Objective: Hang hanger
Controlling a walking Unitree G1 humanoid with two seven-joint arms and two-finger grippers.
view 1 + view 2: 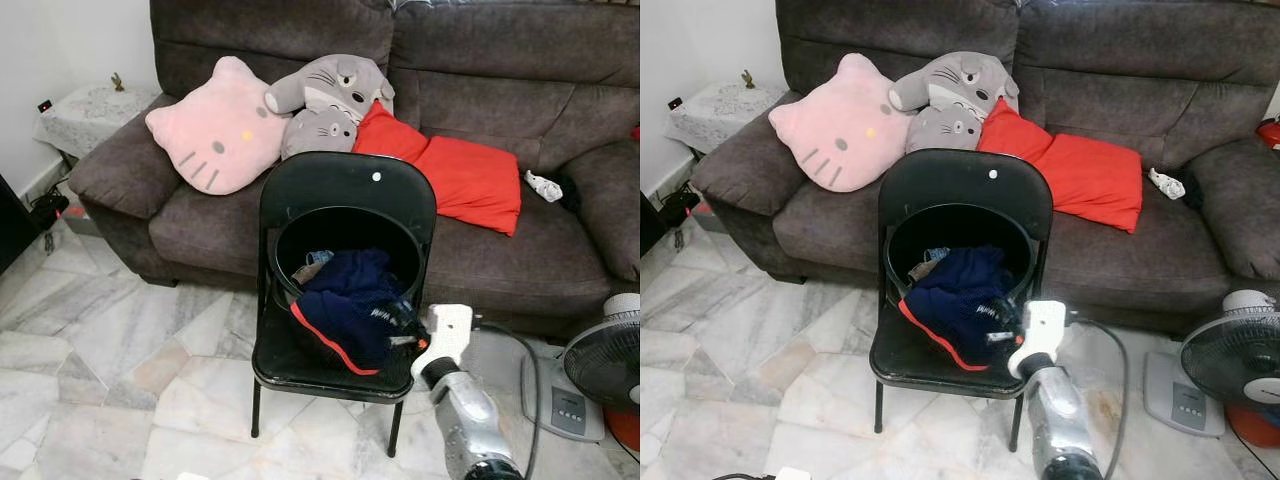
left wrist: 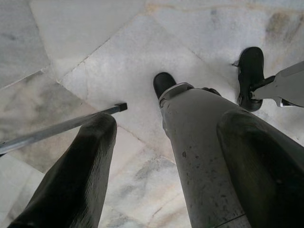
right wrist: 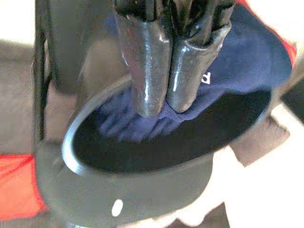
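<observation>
A black folding chair [image 1: 345,180] stands before the sofa with a black bucket [image 1: 283,240] upright on its seat, mouth up. Navy clothing with a red hem [image 1: 345,305] spills out of the bucket. My right gripper [image 3: 164,108] reaches to the bucket's mouth, its two black fingers [image 3: 142,71] pressed together with the tips pinching the navy cloth [image 3: 242,61]. My silver right arm [image 1: 462,415] comes in from the lower right. My left gripper [image 2: 170,121] hangs open over the marble floor, beside my leg [image 2: 199,152]. A thin metal bar [image 2: 52,130] passes behind one finger.
A dark sofa [image 1: 520,250] behind the chair holds a pink cat cushion [image 1: 215,130], grey plush toys [image 1: 325,100] and red cushions [image 1: 460,175]. A floor fan [image 1: 605,365] stands at the right. A small covered side table [image 1: 90,110] is at the far left. My feet [image 2: 251,71] rest on the tiles.
</observation>
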